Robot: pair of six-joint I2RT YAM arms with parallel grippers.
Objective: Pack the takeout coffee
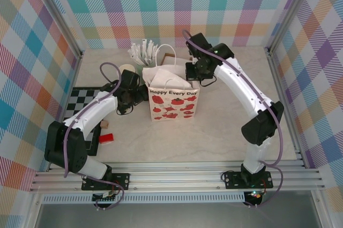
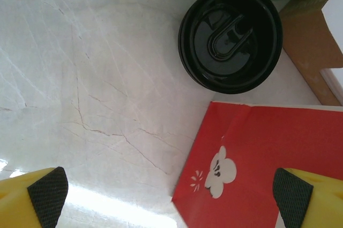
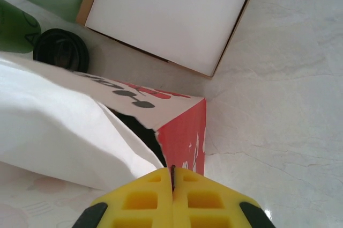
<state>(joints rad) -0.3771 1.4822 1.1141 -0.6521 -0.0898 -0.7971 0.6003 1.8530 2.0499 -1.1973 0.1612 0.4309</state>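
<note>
Nothing was packed yet. From above, the right gripper pinched the paper bag by its rim. At the left wrist, the left gripper gaped empty, and the takeout coffee stood on the table beside the bag. At the right wrist, the fingers clamped that rim.

White arms have black joints, purple cables.

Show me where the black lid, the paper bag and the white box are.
black lid (image 2: 230,37), left wrist view, centre of its top.
paper bag (image 1: 172,104), top external view, printed front face.
white box (image 3: 171,13), right wrist view, middle of its white face.
</note>
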